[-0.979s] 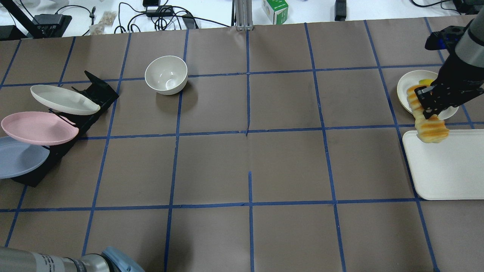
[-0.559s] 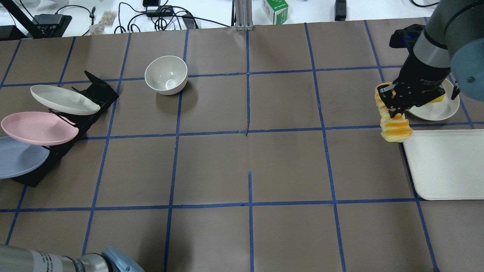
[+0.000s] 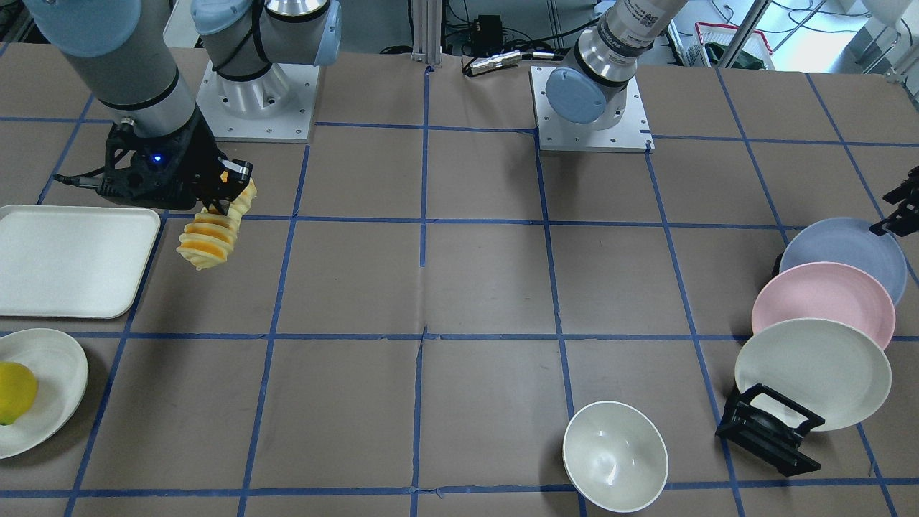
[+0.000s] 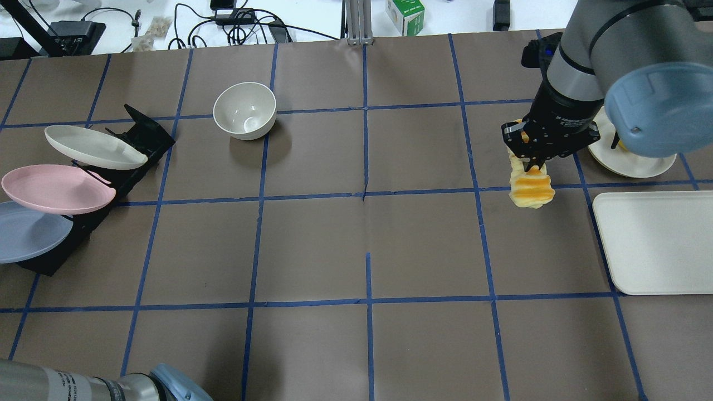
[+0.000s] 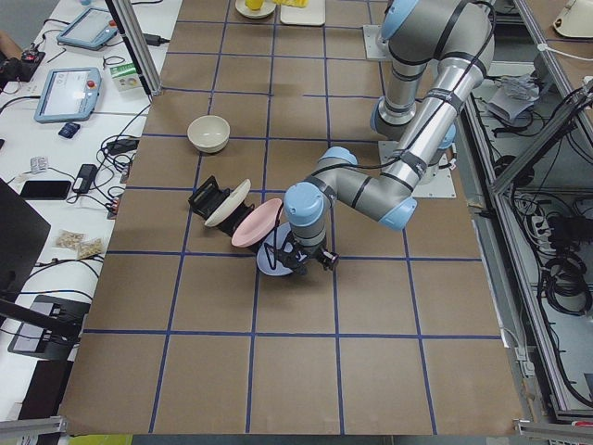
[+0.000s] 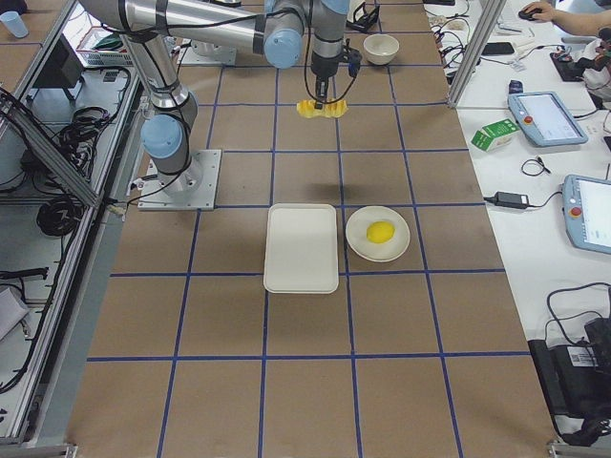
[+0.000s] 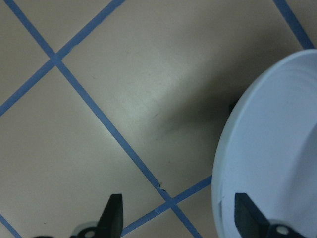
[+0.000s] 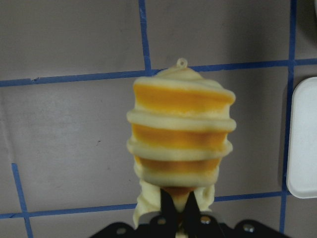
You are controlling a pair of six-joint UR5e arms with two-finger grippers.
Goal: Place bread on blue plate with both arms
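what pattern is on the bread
The bread has pale yellow and orange-brown bands; the right wrist view shows it best.

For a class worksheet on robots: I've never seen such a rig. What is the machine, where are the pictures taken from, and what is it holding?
Two jointed metal arms stand bolted to a brown table with blue tape lines, each ending in a two-finger claw. Four pictures come from fixed cameras: above, opposite and at each table end; two from cameras on the wrists. The right claw is shut on a ridged yellow-and-orange bread loaf, held above the table. The left claw is open at the rim of a round pale blue plate, which leans in a black rack beside a pink plate and an off-white plate. A white bowl and white tray lie elsewhere.
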